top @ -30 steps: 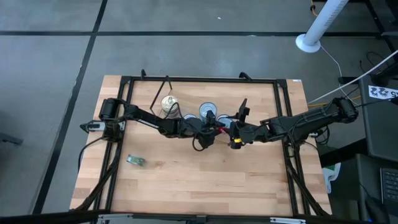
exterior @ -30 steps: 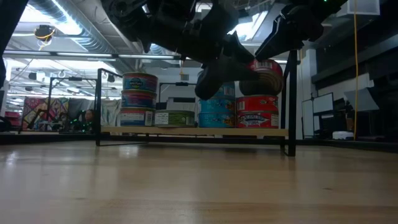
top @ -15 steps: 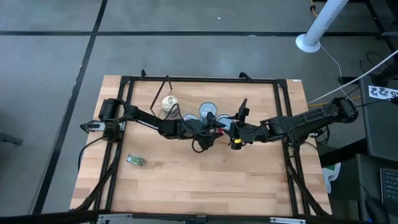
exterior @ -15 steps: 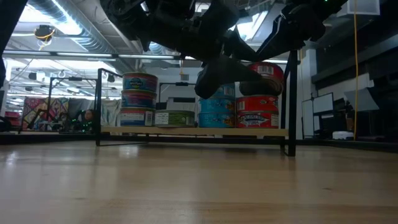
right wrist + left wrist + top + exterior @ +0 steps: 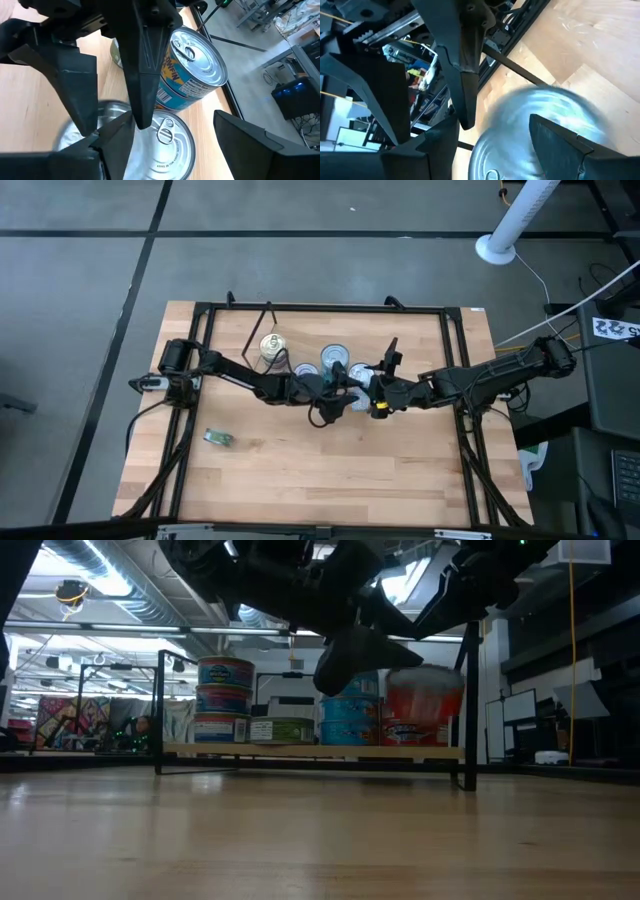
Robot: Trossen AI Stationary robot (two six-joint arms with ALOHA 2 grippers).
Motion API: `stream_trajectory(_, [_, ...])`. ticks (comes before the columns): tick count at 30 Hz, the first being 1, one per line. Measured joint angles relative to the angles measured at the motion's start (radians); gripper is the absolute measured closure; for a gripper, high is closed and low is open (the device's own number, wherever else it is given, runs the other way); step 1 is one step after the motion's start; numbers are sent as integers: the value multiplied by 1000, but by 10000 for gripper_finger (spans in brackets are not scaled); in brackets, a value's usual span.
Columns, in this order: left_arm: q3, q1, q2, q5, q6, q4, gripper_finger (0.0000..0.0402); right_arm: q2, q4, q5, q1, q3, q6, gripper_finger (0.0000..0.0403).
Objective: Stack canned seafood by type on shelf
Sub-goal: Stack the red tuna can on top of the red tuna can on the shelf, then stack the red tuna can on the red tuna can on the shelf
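In the low view the shelf carries a blue-teal stack, a low green tin, a teal stack and a red stack. The top tin of the red stack is smeared by motion. My left gripper is open over that tin, whose silver lid blurs between its fingers. My right gripper hovers open, and its fingers stand either side of a silver-lidded tin without touching it. The teal stack stands beyond. My left gripper comes from above, with its open fingers on either side of the blurred red tin's lid. Whether they touch the tin I cannot tell. The tin sits on top of the red stack.
A small green object lies on the tabletop toward the near left. The shelf's black wire post rises at its right end. Bare wood stretches between the shelf and the near edge. A white pole base stands on the floor beyond the table.
The red tin was held at the top of the red stack. It has come down onto the stack and shows as a blur. My left gripper has opened slightly. My right gripper has kept its place beside it.
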Motion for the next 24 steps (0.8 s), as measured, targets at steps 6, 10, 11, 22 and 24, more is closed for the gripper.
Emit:
stream_trajectory(6, [0,12,0,0,-12,0,164,0,0,1,0,0,0,132])
stream_trajectory(10, [0,4,0,0,-66,6,164,0,0,-5,0,0,0,132])
stream_trajectory(11, [0,-2,-2,0,-89,9,164,0,0,-5,0,0,0,132])
stream_trajectory(22, [0,-118,-56,-134,-468,20,164,1,-4,-111,2,79,0,132])
stream_trajectory(24, [0,-140,-74,-135,-522,14,164,1,-9,-155,7,92,1,132])
